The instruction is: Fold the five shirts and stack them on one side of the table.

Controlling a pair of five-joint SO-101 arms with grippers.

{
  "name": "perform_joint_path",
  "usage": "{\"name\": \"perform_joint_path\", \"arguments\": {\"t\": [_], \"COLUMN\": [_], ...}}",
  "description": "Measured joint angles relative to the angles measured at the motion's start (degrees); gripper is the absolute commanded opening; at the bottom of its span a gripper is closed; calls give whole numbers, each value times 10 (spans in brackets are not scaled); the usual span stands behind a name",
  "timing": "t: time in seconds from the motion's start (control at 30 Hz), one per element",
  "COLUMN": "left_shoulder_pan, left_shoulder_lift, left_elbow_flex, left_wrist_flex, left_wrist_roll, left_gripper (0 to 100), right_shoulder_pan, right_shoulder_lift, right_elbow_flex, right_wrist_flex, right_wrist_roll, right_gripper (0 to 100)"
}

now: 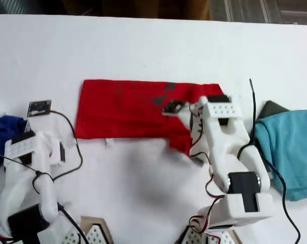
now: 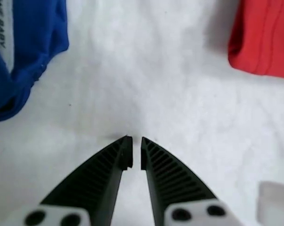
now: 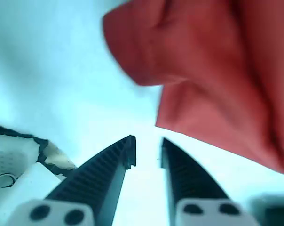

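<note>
From above, both sets of jaws are hidden under the arms' own white wrist housings, and the right arm (image 1: 228,145) covers one near corner of the red shirt (image 1: 128,112). The blue shirt (image 1: 2,136), beside the left arm, is cut off at the frame edge. So is the teal shirt (image 1: 290,147) on the outer side of the right arm. A dark cloth (image 1: 272,108) peeks from under the teal shirt, and what it is cannot be told. The wrist views supply the jaws. The left gripper (image 2: 132,151) is nearly closed, with a thin slit between its tips and nothing held. It hangs over the bare white table (image 2: 146,84), with the blue shirt (image 2: 19,52) ahead on one side and an edge of the red shirt (image 2: 262,37) ahead on the other. The right gripper (image 3: 148,149) is narrowly parted and empty, with the red shirt's (image 3: 217,70) rumpled edge just beyond its tips. Whether they touch is unclear. The red shirt lies as a long flat rectangle with a dark print too faint to make out.
</note>
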Motion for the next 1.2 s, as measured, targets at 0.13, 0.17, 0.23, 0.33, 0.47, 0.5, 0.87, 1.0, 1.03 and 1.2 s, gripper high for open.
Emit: {"name": "perform_joint_path", "arguments": {"t": [0.13,0.17,0.23,0.33,0.47,0.5,0.87,1.0,1.03,1.2], "left_shoulder_pan": [0,0,0,0,0,-1,0,0,0,-1], "left_shoulder_lift": [0,0,0,0,0,0,0,0,0,0], "left_elbow_flex": [0,0,0,0,0,0,0,0,0,0], "left_wrist_flex": [0,0,0,0,0,0,0,0,0,0], "left_wrist_roll": [0,0,0,-1,-1,-1,-1,-1,-1,-1], "left_gripper": [60,60,60,60,60,60,60,60,60,60], "right_shoulder_pan": [-1,0,-1,-17,-23,-25,-48,-47,-47,-47], "right_shoulder_lift": [-4,-4,-4,4,44,51,133,178,185,203], "right_elbow_flex": [9,10,12,12,12,11,-56,-100,-105,-142], "right_wrist_flex": [-23,-33,-48,-66,-76,-76,-72,-73,-73,-50], "right_wrist_roll": [0,0,0,0,0,0,-98,-113,-113,-116], "right_gripper": [171,171,171,170,170,170,28,20,13,17]}}
